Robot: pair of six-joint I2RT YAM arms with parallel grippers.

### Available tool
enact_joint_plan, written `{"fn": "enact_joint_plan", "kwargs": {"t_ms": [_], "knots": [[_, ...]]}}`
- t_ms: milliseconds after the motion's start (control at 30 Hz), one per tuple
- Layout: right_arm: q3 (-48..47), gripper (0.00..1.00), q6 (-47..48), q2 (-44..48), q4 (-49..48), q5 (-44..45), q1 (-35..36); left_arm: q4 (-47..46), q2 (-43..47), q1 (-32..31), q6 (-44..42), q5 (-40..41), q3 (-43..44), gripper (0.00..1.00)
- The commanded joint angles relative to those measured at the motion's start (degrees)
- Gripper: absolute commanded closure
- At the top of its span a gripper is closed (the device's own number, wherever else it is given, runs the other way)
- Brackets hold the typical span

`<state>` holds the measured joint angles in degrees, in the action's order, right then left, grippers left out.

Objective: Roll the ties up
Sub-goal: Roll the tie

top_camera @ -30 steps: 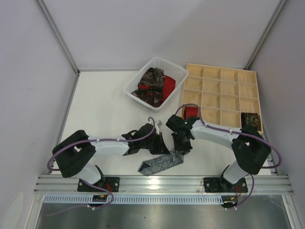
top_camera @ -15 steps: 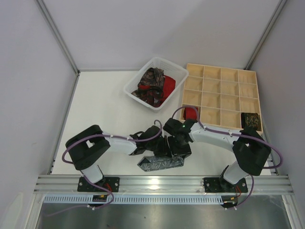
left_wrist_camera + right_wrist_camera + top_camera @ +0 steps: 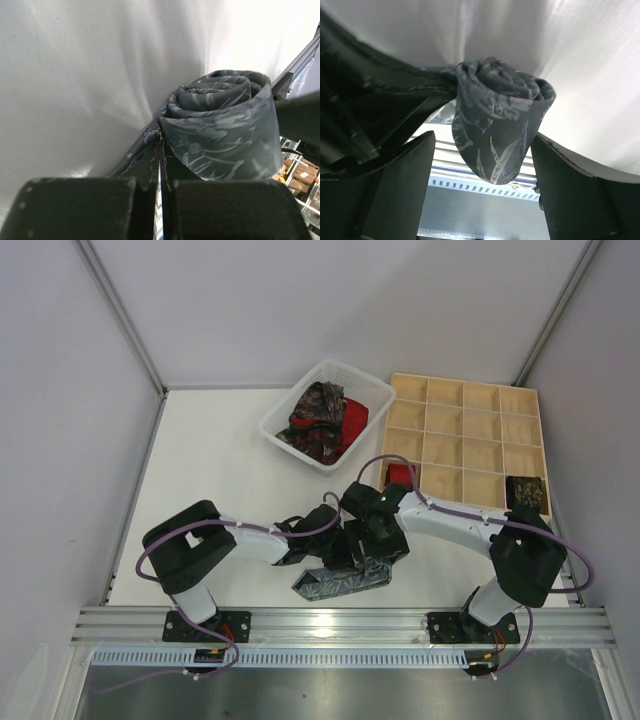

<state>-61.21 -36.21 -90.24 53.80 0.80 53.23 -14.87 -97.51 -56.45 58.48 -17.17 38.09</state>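
My right gripper (image 3: 484, 140) has just sprung open. A second ago its fingers were drawn closer together, and now they stand wide on either side of the grey tie (image 3: 495, 120), with clear daylight between pad and cloth on the left side only. My left gripper (image 3: 161, 144) has not let up: its fingers are pressed tight together, and as far as the wrist view shows, they press down on the tie right where the coil begins. From above, my left arm has drawn in over the tie since a second ago, while the tie itself has barely moved. It lies on the white table (image 3: 220, 490) near the front edge, between my two arms, one end wound into a loose coil and a flat length still trailing off to my left. I read this as a change of hands in the middle of a roll. The coil now depends on my left fingertips alone, and the right is free to take a fresh hold. The winding looks slack enough to spring back if that hold comes late. Further back, a red roll (image 3: 400, 475) and a dark roll (image 3: 525, 492) each sit in a compartment of the wooden tray (image 3: 465, 395), and more ties (image 3: 320, 420) wait in the white basket (image 3: 283, 412), so the job is well short of finished.
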Motion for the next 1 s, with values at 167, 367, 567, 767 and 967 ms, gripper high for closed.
{"fn": "enact_joint_plan", "kwargs": {"t_ms": [167,367,567,767,967], "knots": [[4.78,0.17,-1.32,5.94,-6.07,-3.95,-6.03,2.38,3.2,0.11,-1.44,3.28,1.11,0.99],[5.14,0.16,-0.97,10.87,-7.66,-7.21,-10.42,4.58,7.6,-0.24,-2.23,3.89,-0.11,0.99],[5.49,0.16,0.96,12.81,-9.68,-10.81,-16.04,8.81,11.12,-2.43,-2.93,4.6,-0.72,1.0],[2.5,0.19,3.77,11.05,-9.5,-9.94,-20.1,7.93,10.42,-4.02,1.11,3.46,-4.41,1.0],[1.27,0.21,5.35,9.03,-12.39,-11.08,-21.76,12.05,7.7,-3.41,1.11,4.86,-3.73,1.0]]}}
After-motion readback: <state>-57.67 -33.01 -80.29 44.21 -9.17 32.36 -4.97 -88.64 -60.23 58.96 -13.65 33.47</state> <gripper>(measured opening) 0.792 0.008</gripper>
